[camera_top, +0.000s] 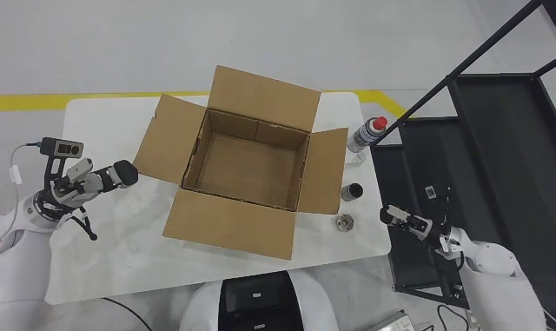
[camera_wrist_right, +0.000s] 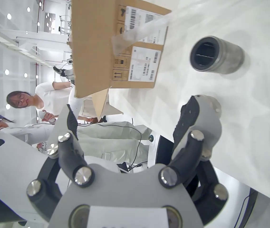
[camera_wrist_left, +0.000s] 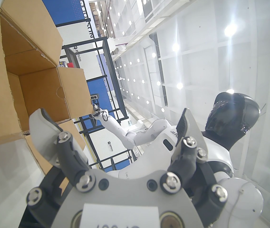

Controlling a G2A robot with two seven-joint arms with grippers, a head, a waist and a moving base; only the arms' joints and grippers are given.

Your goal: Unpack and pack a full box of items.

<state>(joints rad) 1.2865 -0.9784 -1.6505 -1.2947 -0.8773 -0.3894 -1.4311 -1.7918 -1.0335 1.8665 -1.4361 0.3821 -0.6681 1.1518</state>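
At centre of white tabletop (camera_top: 104,244), from above: open brown cardboard box (camera_top: 234,222), all four flaps splayed outward, bare cardboard floor showing. At 2 o'clock from box, white spray can with red cap (camera_top: 367,134), near tabletop edge. At 3 o'clock, just beside flap, short grey metal cylinder (camera_top: 351,192); at 4 o'clock, small round metal disc (camera_top: 345,222). At 9 o'clock, apart from box, left end effector (camera_top: 124,173). At 4 o'clock, past tabletop edge, before black metal shelf rack (camera_top: 486,157), right end effector (camera_top: 388,214).

From left wrist: left end effector (camera_wrist_left: 112,117) released, fingers spread wide, nothing between; box (camera_wrist_left: 30,77) just beyond.

From right wrist: right end effector (camera_wrist_right: 130,107) likewise released, unladen; cylinder (camera_wrist_right: 217,55) close ahead, dark open end toward camera; box (camera_wrist_right: 94,36) farther off, labels on side wall.
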